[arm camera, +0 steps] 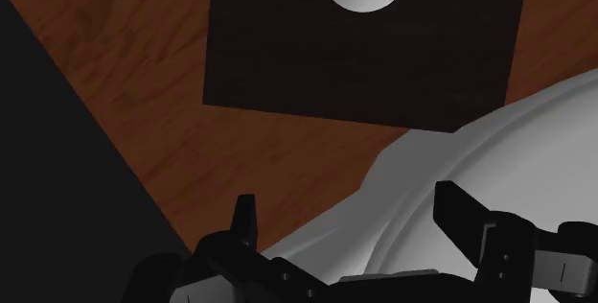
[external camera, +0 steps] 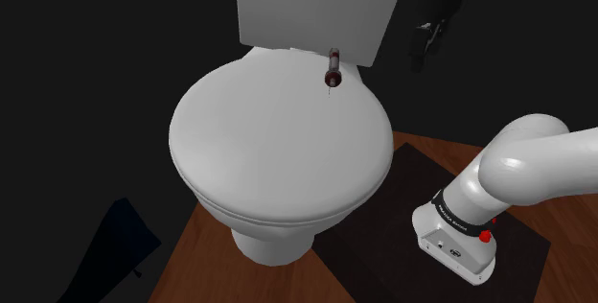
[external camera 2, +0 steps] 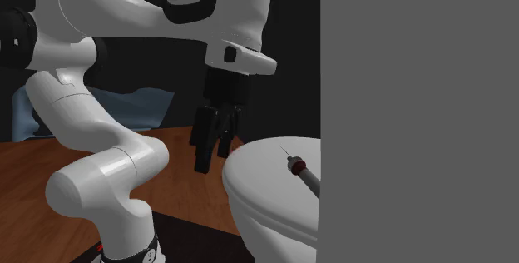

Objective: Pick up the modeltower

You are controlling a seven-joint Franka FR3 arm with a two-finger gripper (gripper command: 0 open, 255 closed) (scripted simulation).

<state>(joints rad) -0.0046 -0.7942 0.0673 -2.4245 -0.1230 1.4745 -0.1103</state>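
White toilet with lid [external camera: 278, 143] closed, tank [external camera: 307, 4] behind it. Modeltower [external camera: 333, 67] is small, dark reddish-brown with a thin needle tip, and lies on its side on the lid's back edge, just in front of the tank, tip pointing toward the lid's middle. In the second exterior view the modeltower [external camera 2: 303, 174] lies on the lid near that view's right, partly cut off by a flat grey panel [external camera 2: 416, 111]. Gripper [external camera: 422, 52] hangs fingers-down at the shoulder view's right of the tank, off the side of the toilet and apart from the modeltower. In the second exterior view the gripper [external camera 2: 213, 160] sits just beside the lid's rim on that view's left, with no contact visible. In the wrist view the gripper [arm camera: 350, 220] has its two black fingers [arm camera: 244, 220] standing well apart with nothing clasped; under them are the toilet's [arm camera: 498, 148] curved white side, the wood floor [arm camera: 144, 109] and a dark mat [arm camera: 364, 52]. White arm [external camera: 537, 157] bends up from its base [external camera: 460, 244], which stands on the dark mat [external camera: 402, 205] over wood floor. A blue object [external camera: 120, 239] lies at the shoulder view's lower left, not clear what it is. Black area surrounds the toilet.
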